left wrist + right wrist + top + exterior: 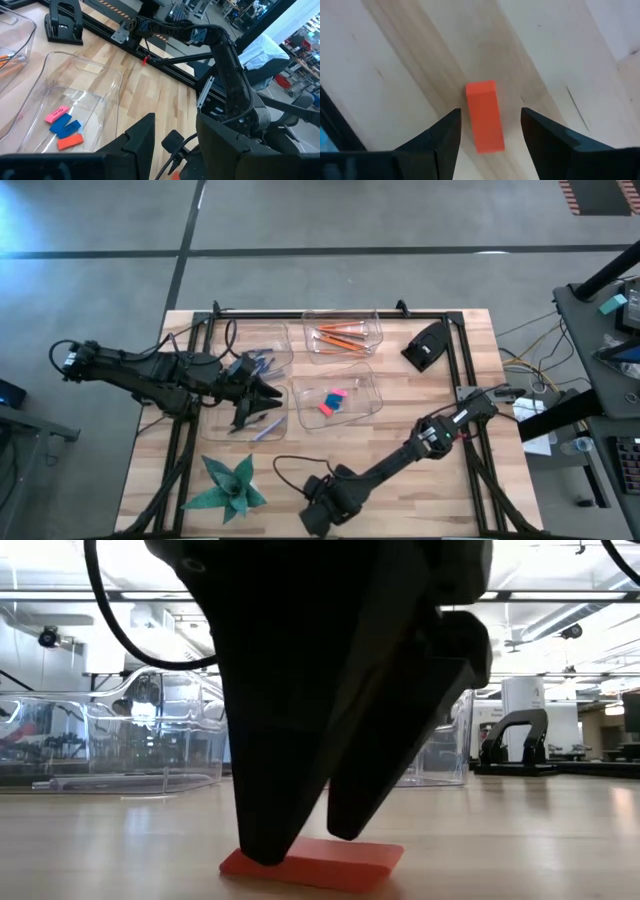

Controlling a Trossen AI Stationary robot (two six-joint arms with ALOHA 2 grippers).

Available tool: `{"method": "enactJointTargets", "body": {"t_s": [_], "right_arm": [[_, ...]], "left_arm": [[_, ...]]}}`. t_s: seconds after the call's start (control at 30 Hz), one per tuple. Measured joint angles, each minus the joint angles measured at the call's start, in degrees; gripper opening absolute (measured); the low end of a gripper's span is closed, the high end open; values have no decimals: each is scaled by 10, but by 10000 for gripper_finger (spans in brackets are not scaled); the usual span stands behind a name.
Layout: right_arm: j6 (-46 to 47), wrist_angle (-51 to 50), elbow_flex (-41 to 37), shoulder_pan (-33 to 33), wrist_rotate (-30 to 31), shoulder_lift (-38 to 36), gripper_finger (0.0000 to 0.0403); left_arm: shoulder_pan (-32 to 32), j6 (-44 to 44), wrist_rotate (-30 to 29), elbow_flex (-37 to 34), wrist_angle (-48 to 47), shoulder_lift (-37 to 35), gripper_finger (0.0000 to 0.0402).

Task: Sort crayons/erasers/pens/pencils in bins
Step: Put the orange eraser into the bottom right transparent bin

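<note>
- Red eraser (pixel 484 117) lies flat on the bare wood table (pixel 560 60) near its front edge, well apart from the bins; right gripper (pixel 490 131) stands over it with fingers partly open, one either side.
- Low view shows one fingertip (pixel 262 845) touching or nearly touching the eraser's end (pixel 312 864) while the other hangs beside it. If the close is off-centre, I judge the block may skid or spin out instead of being caught.
- Being so thin and flat, the eraser gives little to grip; fingers too high would likely close on air, too low would scrape the wood.
- The eraser bin (pixel 368 398), already holding pink, blue and red blocks (pixel 62 127), sits toward the table's middle. A weak pinch could drop the eraser on that carry.
- Left gripper (pixel 268 393) hovers at the left-hand bins (pixel 285 358), fingers partly open and empty as far as I can tell; it is close to the eraser bin, so the arms could crowd each other there.
- Green leafy plant (pixel 228 485) sits at the front left, away from the right arm's likely path.
</note>
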Motion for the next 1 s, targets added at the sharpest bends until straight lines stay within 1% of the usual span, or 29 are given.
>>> {"method": "enactJointTargets", "body": {"t_s": [0.27, 0.37, 0.5, 0.7, 0.8, 0.87, 1.0], "right_arm": [[-2, 13, -24, -1, 3, -1, 195], [-2, 19, -40, 2, -2, -3, 188], [5, 27, -49, 4, -3, -4, 158], [4, 26, -50, 4, -5, -3, 80], [1, 27, -50, 4, -7, -3, 51], [0, 27, -50, 4, -9, -3, 46], [-2, 15, -39, 4, -11, -4, 50]], "left_arm": [[0, 0, 0, 0, 0, 0, 130], [0, -1, 0, 0, 0, 0, 130], [0, -1, 0, 0, 0, 0, 130], [0, -1, 0, -1, 0, 0, 130], [0, -1, 0, -1, 0, 0, 130], [0, -1, -1, -2, 0, 0, 130], [0, -1, -1, -9, 0, 0, 130]]}}
